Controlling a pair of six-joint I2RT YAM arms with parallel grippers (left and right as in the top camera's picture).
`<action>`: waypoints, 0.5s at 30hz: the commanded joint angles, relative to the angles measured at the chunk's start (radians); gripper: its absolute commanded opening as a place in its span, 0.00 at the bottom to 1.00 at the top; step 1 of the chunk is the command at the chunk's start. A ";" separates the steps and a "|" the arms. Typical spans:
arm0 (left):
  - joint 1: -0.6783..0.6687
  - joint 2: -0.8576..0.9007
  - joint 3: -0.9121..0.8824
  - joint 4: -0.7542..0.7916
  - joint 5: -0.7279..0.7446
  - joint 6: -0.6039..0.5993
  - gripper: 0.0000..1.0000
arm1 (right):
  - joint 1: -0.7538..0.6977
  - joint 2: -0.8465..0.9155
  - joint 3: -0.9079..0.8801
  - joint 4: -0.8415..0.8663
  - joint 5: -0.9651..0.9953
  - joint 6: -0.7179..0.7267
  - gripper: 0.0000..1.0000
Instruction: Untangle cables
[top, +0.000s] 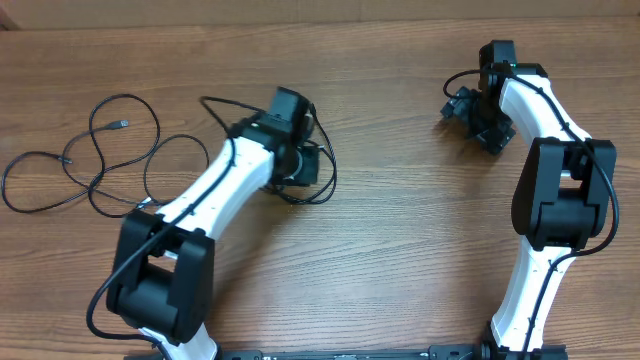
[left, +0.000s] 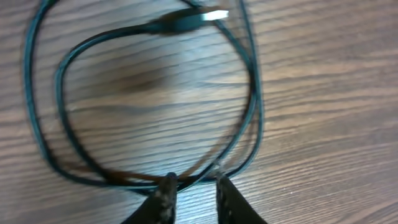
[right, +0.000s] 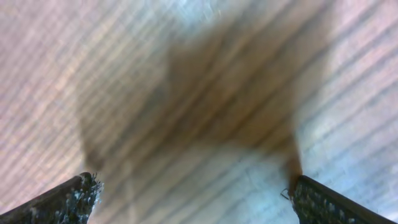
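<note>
Thin black cables lie on the wooden table. One cable (top: 150, 150) sprawls in loose loops at the far left, its small plug (top: 122, 124) pointing right. Another cable (top: 329, 178) curls round my left gripper (top: 305, 165). In the left wrist view that cable (left: 252, 93) makes a double loop, with a silver-tipped plug (left: 186, 20) at the top. My left gripper (left: 194, 182) has its jaws narrowed with a gap between them; two strands cross right at the fingertips (left: 166, 188). My right gripper (top: 475, 120) stands wide open over bare wood, with nothing between its fingers (right: 74, 196).
The white left arm (top: 215, 190) runs diagonally from its base at the bottom left. The right arm (top: 560, 190) stands along the right side. The table's far edge (top: 320, 22) meets a tan wall.
</note>
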 joint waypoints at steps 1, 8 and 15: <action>-0.063 0.008 -0.009 0.026 -0.096 0.075 0.28 | -0.004 0.038 -0.020 0.080 -0.004 -0.003 1.00; -0.139 0.008 -0.041 0.167 -0.252 0.104 0.21 | -0.004 0.038 -0.020 0.129 -0.004 -0.003 1.00; -0.139 0.009 -0.076 0.182 -0.252 0.179 0.24 | -0.004 0.038 -0.020 0.129 -0.004 -0.003 1.00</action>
